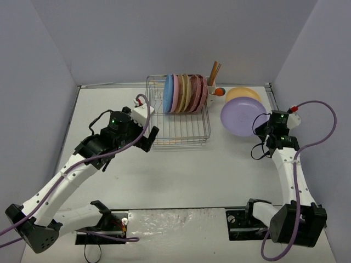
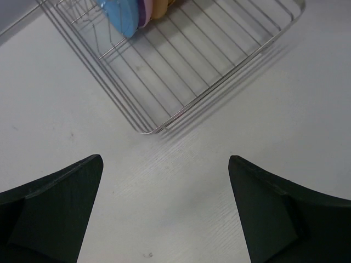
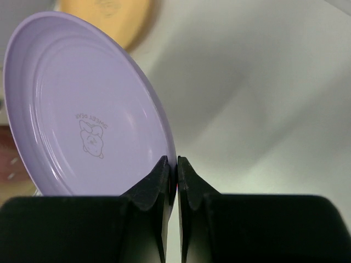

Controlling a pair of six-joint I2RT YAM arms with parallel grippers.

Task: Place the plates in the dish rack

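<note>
The left pincer [image 2: 164, 161] hangs wide open and empty over the bench [image 2: 66, 109], just off the near corner of the dish rack [image 2: 219, 60]. Across the back of the rack a row of plates [image 1: 185, 93] stands on edge, blue at the left end, pinks and beige toward the right. The front of the rack is bare wire. Right of the rack, the right pincer [image 3: 176, 163] is clamped shut on the rim of the lavender plate [image 3: 82, 109], holding it tilted in front of the orange-yellow plate [image 1: 243, 93], which lies flat by the far right wall. Whether the two plates touch I cannot tell. The grip takes only a thin bite at the edge, so the plate's weight hangs well out from the fingers and it may pivot or slip during a swing. The free slots look to lie left of the blue plate, so the path there risks clipping the standing row or the left arm.
</note>
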